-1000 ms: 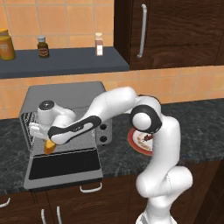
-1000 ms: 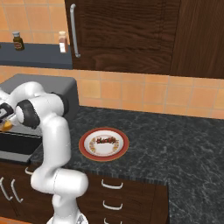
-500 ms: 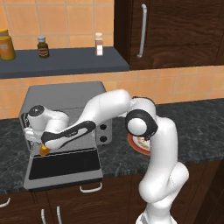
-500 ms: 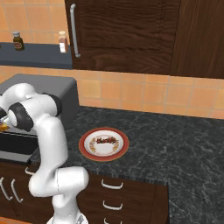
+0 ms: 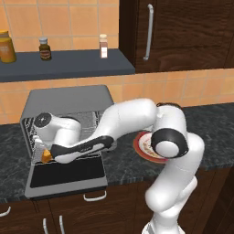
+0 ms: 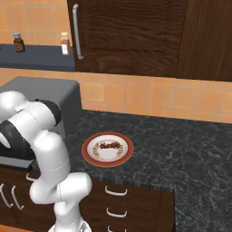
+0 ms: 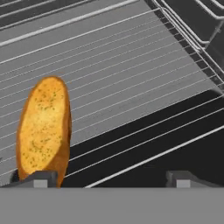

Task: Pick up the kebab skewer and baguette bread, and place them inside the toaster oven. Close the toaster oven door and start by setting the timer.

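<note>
Gripper: the gripper (image 7: 109,179) has its two dark tips spread wide apart with nothing between them, low over the oven rack
Baguette bread: the baguette bread (image 7: 43,131) lies on the wire rack (image 7: 131,83) inside the toaster oven (image 5: 68,103), its near end just beside one tip; in the left base view its orange end (image 5: 46,156) peeks out at the left front of the oven mouth
Bread axis: in the hand view its long axis runs up the picture with a slight lean to the right, rounded end at the top (that view rolls with the hand, so this is not the room's direction)
Toaster oven door: the toaster oven door (image 5: 66,176) lies folded down flat in front of the oven
Kebab skewer: the kebab skewer (image 6: 108,146) rests across a red-rimmed plate (image 6: 93,156), well apart from the oven
Worktop: dark speckled stone worktop (image 6: 181,149) carries oven and plate
Room: orange tiled wall, dark wood cabinets, a grey shelf (image 5: 68,64) with small jars
</note>
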Controlling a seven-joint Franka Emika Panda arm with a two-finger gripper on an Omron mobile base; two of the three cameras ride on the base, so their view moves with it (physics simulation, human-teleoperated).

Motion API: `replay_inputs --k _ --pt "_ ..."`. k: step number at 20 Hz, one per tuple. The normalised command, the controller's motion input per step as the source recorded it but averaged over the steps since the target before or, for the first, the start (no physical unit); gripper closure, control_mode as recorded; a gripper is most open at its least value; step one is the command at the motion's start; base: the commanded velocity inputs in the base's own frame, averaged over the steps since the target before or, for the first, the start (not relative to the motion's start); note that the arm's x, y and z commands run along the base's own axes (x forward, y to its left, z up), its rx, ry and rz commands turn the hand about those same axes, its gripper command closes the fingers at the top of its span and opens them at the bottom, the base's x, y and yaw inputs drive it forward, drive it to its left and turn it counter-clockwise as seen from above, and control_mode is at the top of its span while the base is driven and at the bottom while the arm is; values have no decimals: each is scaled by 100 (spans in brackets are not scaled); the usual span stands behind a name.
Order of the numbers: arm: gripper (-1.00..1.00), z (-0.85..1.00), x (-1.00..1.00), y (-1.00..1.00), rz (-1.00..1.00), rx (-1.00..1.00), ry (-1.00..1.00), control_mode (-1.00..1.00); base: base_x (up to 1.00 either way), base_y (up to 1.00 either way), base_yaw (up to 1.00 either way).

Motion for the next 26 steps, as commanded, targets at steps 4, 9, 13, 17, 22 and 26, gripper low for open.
replay_inputs --k 4,9,13,17,22,26 --pt "-100 57 -46 -100 1 0 -5 -100 0 0 0" --pt "-100 44 -60 -100 0 -1 3 -100 0 0 0" --pt "-100 19 -46 -100 4 0 8 -100 0 0 0" --pt "-100 0 -28 -100 6 -1 5 -100 0 0 0" --pt "-100 0 -4 -100 -9 1 9 -100 0 0 0" --pt "-100 0 14 -100 -23 0 20 -100 0 0 0"
